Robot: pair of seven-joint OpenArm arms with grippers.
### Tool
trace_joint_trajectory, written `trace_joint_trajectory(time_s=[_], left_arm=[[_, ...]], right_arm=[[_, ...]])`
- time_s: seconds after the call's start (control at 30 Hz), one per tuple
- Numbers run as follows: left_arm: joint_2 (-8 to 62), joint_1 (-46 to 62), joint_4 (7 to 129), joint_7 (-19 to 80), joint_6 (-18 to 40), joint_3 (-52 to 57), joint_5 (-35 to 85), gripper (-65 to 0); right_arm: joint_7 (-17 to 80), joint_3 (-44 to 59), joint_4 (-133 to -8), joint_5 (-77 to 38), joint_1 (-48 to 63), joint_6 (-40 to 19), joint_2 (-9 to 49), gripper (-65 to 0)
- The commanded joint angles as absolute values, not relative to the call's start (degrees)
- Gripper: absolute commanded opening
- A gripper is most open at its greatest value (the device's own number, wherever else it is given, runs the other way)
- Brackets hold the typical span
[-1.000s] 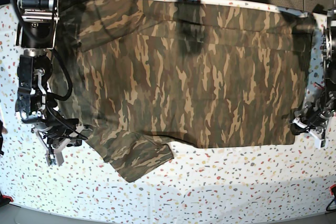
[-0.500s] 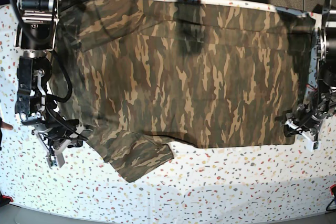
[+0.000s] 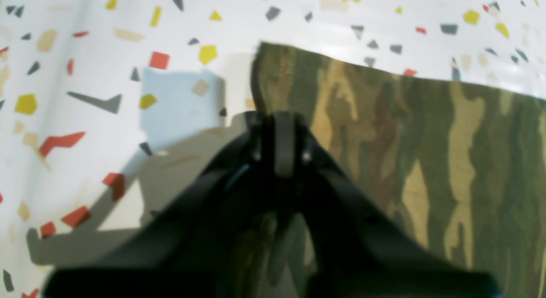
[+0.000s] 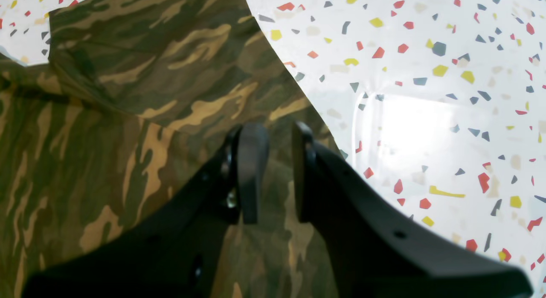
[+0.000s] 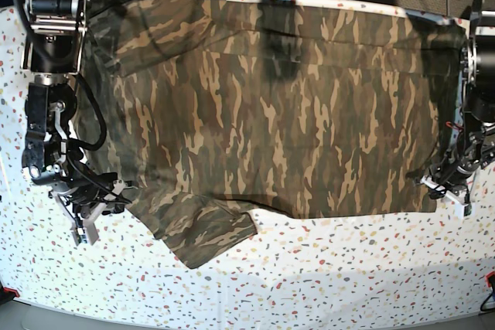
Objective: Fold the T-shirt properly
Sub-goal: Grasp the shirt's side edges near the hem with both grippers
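Now the shirt (image 5: 278,106) lies spread flat on the speckled table (image 5: 348,268), filling the upper and middle part of the base view, with one sleeve (image 5: 203,228) pointing to the lower left of the frame.

At the right edge of the base view the left arm (image 5: 473,98) reaches down along the border of the frame, and the left claw (image 5: 445,188) sits low at the lower right corner of the shirt. In the left wrist view this claw (image 3: 279,138) points up from the bottom of the frame, and its two fingers are pressed together with no gap. The tips rest at the shirt's edge (image 3: 260,89), but the dark fingers cover the contact point and the view is blurred, so I cannot tell if cloth is caught between them.

At the left side of the base view the right arm (image 5: 50,113) hangs down from the upper left corner, with a black cable looping beside it. The right claw (image 5: 91,210) is just beside the sleeve. In the right wrist view its fingers (image 4: 252,170) stand apart with a narrow gap, above the cloth near the shirt's slanted edge, and nothing is between them.

The top of both arms is cut off by the frame. The upper part of the shirt is in shadow, so the collar is hard to make out.
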State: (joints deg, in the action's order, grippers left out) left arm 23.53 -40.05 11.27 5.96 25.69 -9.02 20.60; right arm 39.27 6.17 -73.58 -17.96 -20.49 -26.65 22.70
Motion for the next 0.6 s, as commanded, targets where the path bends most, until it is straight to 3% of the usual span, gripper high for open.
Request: trace_joint_trajectory(time_s=[0.0,0.4,0.57], left_arm=[[23.7,-40.5,11.2,9.9,25.9,-9.1,19.6,-65.0],[23.7,-40.4,11.2,4.2,26.0,-9.1,19.5,-65.0],[23.7,-40.5,11.2,4.3,25.9,-9.1,19.5,-65.0]], right_arm=[[37.8,6.4,-74.5,-18.3,-22.2,-27.0,23.6,-51.3],[34.6,5.7,-74.3,-19.9,-22.4,-30.0,22.7,-51.3],[33.5,-1.0,-65.8,-13.1,-30.1,-30.0,22.7,-51.2]])
